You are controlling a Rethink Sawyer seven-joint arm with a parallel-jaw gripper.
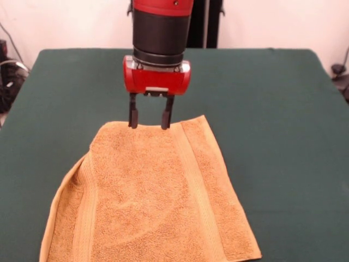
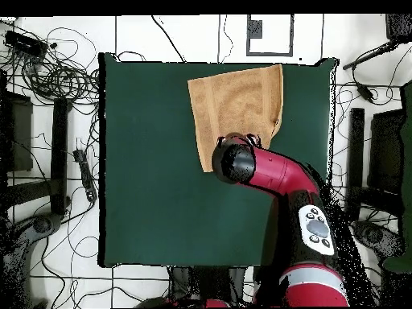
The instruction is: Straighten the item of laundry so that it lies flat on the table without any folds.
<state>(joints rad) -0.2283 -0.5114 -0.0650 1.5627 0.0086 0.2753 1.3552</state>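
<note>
The golden-orange towel lies spread on the dark green table, reaching to the near edge in the front view. Its left side is folded over, with a ribbed band doubled along that edge; another ribbed band runs down the right part. My gripper hangs open right at the towel's far edge, its two black fingertips well above the cloth with nothing pinched between them. In the overhead view the towel lies at the table's top edge, and the arm hides the gripper and the towel's lower edge.
Cables and equipment lie on the floor around the table. The red arm reaches over the table's lower right part in the overhead view.
</note>
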